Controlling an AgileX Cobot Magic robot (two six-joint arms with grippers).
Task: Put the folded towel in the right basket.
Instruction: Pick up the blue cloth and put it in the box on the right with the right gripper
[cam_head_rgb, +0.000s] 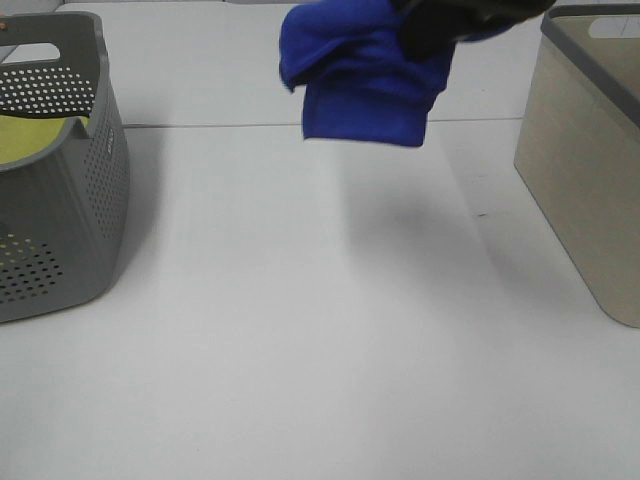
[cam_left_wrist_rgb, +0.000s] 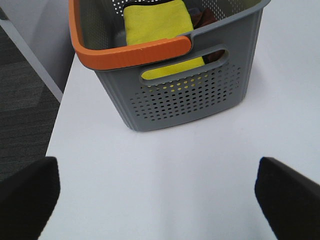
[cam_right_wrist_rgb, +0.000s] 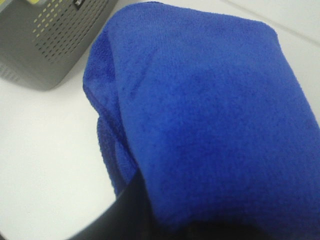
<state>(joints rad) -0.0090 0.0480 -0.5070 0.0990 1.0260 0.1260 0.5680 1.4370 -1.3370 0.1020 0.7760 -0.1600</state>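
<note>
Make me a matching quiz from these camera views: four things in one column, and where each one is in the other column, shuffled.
1 blue folded fleecy towel
2 yellow cloth
3 beige smooth-walled basket with grey rim
4 grey perforated plastic basket with orange rim

A lying inside a basket
B standing on the right of the high view
C hanging in mid-air
D standing on the left of the high view

Pairs: 1-C, 2-A, 3-B, 4-D.
</note>
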